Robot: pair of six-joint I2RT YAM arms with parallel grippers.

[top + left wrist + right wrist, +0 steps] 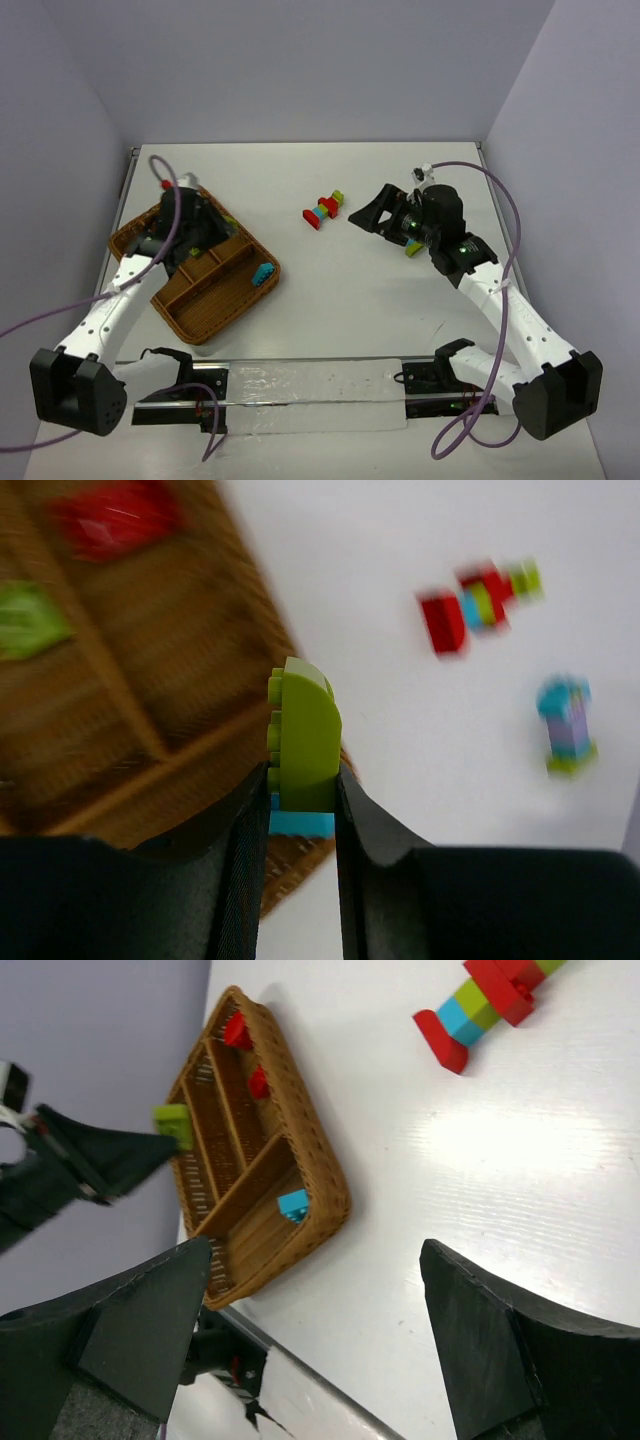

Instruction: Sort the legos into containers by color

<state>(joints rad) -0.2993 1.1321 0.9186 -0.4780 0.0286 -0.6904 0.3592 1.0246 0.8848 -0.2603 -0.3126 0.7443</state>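
Left wrist view: clamping a lime-green brick (305,730) in the left gripper (300,792) over the wicker tray (130,730) rim, risking a bounce onto the table (450,710) or mixed colours, with the right gripper (318,1250) fingers wide apart, empty.

Both arms are mostly white shells, left arm (112,303) and right arm (510,315), each ending in a chunky black base block (75,388) at 7 and 5 o'clock. Purple cable (172,205) loops off each wrist. Right gripper (315,1250) has matte black wedge-shaped fingers (495,1335).
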